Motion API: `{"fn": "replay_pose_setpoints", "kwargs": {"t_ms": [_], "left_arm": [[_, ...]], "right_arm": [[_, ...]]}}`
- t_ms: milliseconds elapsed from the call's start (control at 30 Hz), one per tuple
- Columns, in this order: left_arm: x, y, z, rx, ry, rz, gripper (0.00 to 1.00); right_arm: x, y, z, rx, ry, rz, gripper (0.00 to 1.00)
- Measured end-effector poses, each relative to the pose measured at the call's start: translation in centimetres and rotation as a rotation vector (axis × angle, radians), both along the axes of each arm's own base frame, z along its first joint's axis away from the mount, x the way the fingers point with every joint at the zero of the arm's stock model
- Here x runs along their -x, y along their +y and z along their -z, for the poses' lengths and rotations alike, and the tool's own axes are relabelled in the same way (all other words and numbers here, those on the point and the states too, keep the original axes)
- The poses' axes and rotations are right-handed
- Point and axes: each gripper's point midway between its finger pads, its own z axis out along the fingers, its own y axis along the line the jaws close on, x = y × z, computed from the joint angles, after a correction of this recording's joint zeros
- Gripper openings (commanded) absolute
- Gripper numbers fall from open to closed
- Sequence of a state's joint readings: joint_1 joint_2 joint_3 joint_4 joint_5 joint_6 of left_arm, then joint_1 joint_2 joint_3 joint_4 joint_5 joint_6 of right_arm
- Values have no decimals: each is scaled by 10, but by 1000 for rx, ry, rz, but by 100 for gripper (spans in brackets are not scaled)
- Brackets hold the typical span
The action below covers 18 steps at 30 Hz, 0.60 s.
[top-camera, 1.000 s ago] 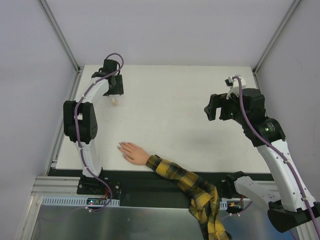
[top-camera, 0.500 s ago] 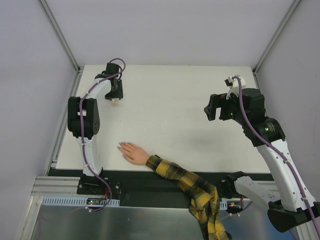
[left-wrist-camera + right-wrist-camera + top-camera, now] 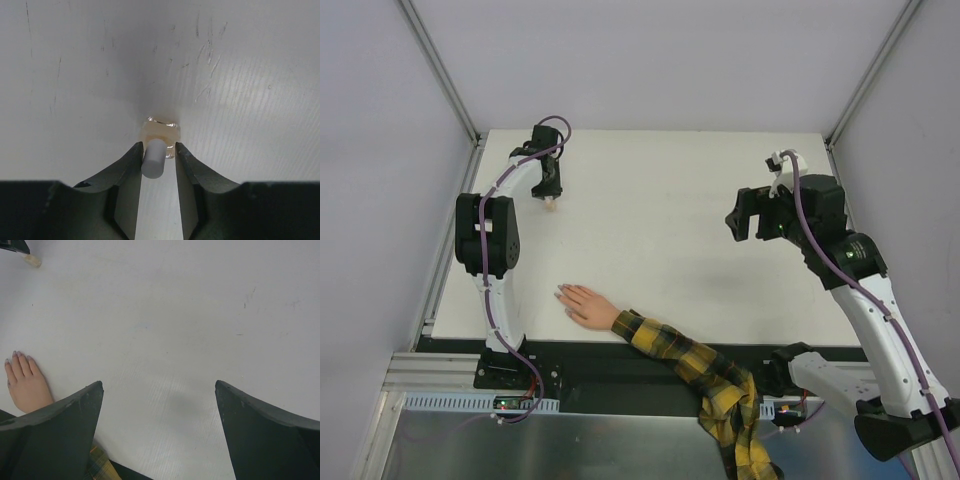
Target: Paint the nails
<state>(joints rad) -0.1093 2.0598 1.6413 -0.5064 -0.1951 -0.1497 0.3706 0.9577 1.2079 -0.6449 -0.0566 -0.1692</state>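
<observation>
While the right arm hangs high over the right side of the white table (image 3: 680, 190), the overhead camera shows the left gripper (image 3: 551, 196) lowered at the far left, on top of a small nail polish bottle (image 3: 551, 204). The right gripper (image 3: 738, 222) is well apart from the flesh-coloured hand (image 3: 588, 306), which lies flat near the front edge, the nails (image 3: 560, 292) pointing left, a yellow-and-black plaid sleeve (image 3: 690, 362) trailing off the table.

On the left wrist camera, the left gripper (image 3: 158, 145) straddles the bottle's white cap (image 3: 153, 160). Its jaws are narrowly parted, with a slit of daylight on the right. The pale glass bottle (image 3: 162, 129) stands on the table.

On the right wrist camera, the right gripper (image 3: 159, 385) is spread wide and empty above the table. The hand (image 3: 26, 387) lies at lower left, and the nails (image 3: 14, 354) look dull purple-grey.
</observation>
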Motion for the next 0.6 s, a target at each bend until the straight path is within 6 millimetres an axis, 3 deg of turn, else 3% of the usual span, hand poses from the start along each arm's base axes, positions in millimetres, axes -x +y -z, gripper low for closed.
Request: {"fn": "replay_pose_setpoints", "kwargs": {"t_ms": [67, 100, 200, 433, 533, 600], "left_arm": [[0, 0, 0, -3, 1, 4, 21], [0, 0, 0, -4, 1, 6, 11], [0, 0, 0, -6, 1, 12, 0], [1, -2, -2, -6, 3, 40, 0], [13, -14, -10, 25, 16, 92, 0], [29, -34, -26, 68, 16, 164, 0]], "right_arm": [[0, 1, 1, -1, 5, -3, 96], [-1, 1, 2, 0, 7, -3, 96], [-3, 2, 5, 4, 18, -3, 96], [-9, 11, 19, 6, 72, -33, 96], [-9, 24, 25, -12, 103, -94, 96], [-8, 33, 30, -23, 123, -137, 96]]}}
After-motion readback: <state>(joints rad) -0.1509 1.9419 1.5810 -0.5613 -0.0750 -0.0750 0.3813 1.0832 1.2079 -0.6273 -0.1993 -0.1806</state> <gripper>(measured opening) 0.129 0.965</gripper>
